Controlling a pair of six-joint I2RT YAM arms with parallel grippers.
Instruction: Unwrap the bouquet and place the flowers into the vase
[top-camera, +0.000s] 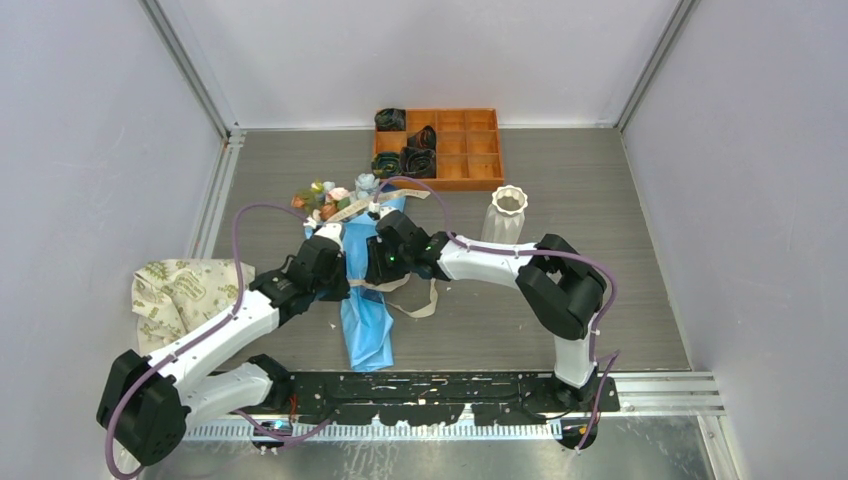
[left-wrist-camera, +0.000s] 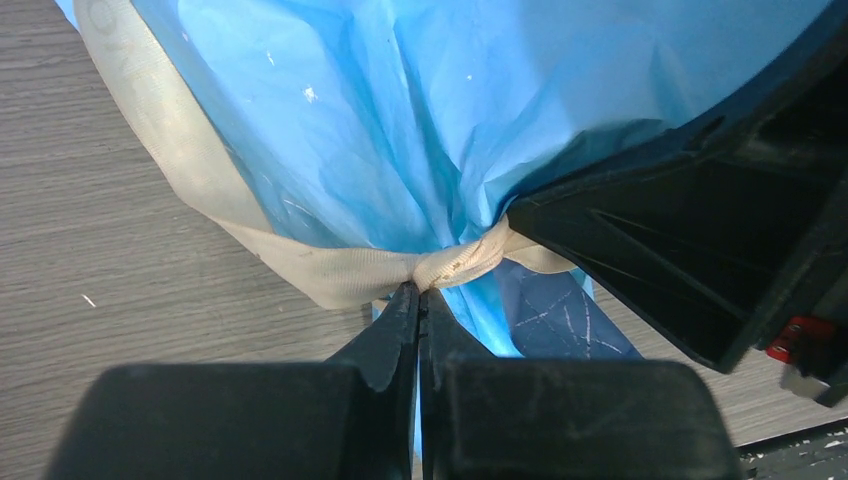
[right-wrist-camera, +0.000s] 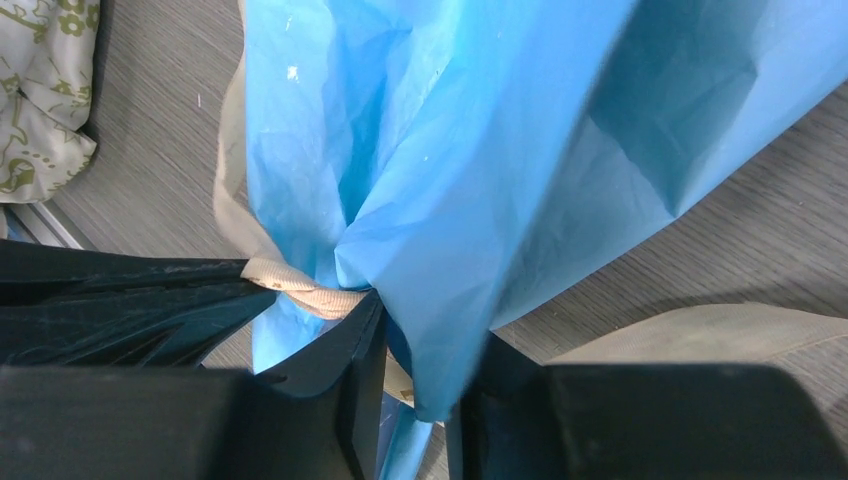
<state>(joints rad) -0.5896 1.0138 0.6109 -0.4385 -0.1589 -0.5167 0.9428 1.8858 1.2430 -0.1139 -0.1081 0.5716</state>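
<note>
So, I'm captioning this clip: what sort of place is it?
Probably a lab robot cell: plain walls enclose the table, and two arms are bolted to a rail at its edge.

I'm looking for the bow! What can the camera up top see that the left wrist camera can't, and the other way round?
Only the top view shows the white vase, the orange tray, the cloth bag and the flowers. Only the left wrist view shows the knot close up, with the left pincer shut just below it. Both show the blue wrapping paper, the beige ribbon and the grey table.
</note>
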